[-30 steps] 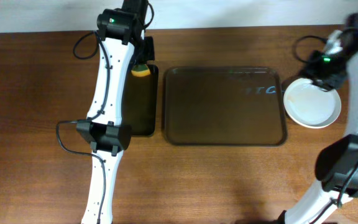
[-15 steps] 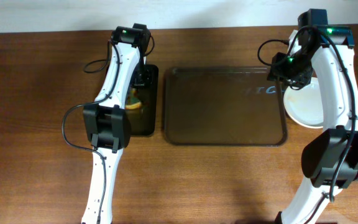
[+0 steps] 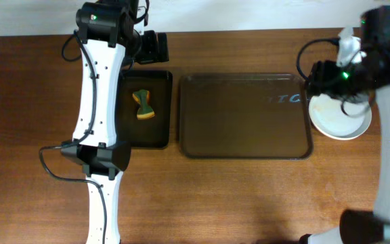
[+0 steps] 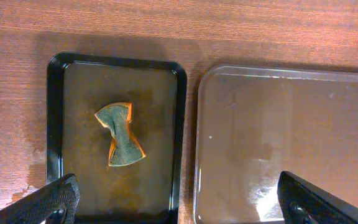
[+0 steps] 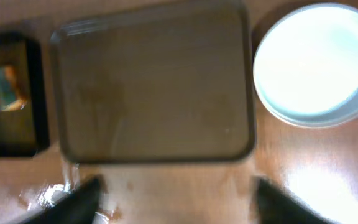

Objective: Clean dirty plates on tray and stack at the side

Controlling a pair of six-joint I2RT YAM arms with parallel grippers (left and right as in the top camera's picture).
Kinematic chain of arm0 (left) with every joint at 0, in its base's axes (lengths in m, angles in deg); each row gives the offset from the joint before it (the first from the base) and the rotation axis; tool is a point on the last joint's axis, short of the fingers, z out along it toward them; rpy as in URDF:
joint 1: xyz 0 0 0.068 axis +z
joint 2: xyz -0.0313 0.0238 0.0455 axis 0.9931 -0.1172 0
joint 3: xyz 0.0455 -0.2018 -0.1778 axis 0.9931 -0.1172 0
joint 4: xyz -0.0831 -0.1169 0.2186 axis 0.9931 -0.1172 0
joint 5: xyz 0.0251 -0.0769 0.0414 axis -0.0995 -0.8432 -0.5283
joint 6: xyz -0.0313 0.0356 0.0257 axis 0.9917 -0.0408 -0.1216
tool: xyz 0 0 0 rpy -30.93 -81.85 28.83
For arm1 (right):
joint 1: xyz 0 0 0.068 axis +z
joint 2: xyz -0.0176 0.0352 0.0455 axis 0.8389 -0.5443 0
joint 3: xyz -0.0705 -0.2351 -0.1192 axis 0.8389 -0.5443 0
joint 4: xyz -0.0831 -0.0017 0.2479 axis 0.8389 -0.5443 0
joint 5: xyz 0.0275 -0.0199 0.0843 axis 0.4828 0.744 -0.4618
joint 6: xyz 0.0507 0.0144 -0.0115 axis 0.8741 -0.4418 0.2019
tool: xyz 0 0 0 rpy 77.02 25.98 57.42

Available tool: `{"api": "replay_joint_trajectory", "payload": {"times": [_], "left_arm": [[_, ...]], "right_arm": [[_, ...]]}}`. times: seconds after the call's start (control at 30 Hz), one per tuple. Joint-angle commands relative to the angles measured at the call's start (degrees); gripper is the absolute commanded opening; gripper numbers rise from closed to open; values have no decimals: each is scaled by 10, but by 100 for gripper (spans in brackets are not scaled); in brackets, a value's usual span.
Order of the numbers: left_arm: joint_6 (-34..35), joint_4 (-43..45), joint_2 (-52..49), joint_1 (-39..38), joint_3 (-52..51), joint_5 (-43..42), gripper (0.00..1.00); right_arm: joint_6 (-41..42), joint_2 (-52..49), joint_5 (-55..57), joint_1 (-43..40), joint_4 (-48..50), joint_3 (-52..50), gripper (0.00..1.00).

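A narrow black plastic tray (image 4: 55, 124) toward the worktop's far-left corner holds a twisted green-orange sponge (image 4: 120, 135). The large dark-brown rectangular tray (image 3: 242, 135) lies centre, and the round white plates (image 5: 319, 62) sit near the right edge, their count unclear. The left gripper (image 4: 176, 193) and the blurred right gripper (image 5: 176, 186) gape wide.

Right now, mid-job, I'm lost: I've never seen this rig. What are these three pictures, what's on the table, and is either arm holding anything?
These are two white robot arms at a wooden table, each ending in a two-finger tool. The overhead picture looks down at a slant. The other two come from a camera on each wrist, so the dark shapes at their bottom corners are that arm's own fingers. On the table: a small black tray holding a green-and-orange sponge, the big brown tray with no plate on it, and white plates just off its right end; I cannot count them. The left tool and right tool are both open and hold nothing.
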Motion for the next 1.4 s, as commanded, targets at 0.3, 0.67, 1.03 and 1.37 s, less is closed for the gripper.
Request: {"api": "replay_joint_trajectory", "payload": {"times": [0.3, 0.67, 1.03, 1.37], "left_arm": [[2, 0, -9, 4, -3, -8, 100], [2, 0, -9, 4, -3, -8, 100], [2, 0, -9, 4, -3, -8, 100], [2, 0, -9, 4, -3, -8, 100]], "right_arm": [[-5, 52, 7, 3, -45, 7, 98], [-124, 342, 56, 110, 406, -357, 98], [-122, 840, 27, 104, 819, -1062, 98], [-122, 939, 7, 104, 861, -1163, 99]]}}
